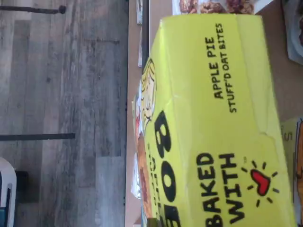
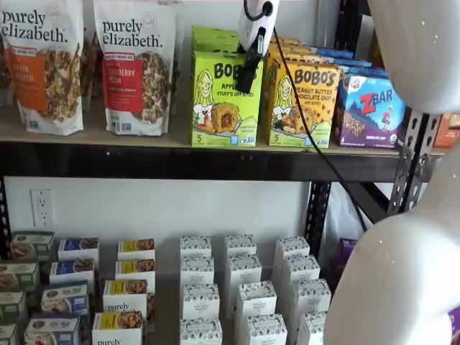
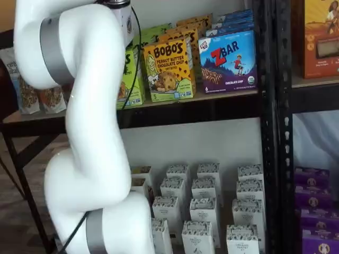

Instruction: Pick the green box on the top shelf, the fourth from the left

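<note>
The green Bobo's Apple Pie box stands upright at the front edge of the top shelf, with more green boxes behind it. My gripper hangs from above, its white body over the box's upper right corner and its black fingers in front of that corner. The fingers show side-on, so I cannot tell whether there is a gap. In the wrist view the box's yellow-green top fills most of the picture, close below. In a shelf view only a strip of the green box shows behind my arm, and the gripper is partly hidden.
An orange Bobo's peanut butter box stands right beside the green box, then a blue ZBar box. Granola bags stand on its left. Small white boxes fill the lower shelf. My white arm covers the right side.
</note>
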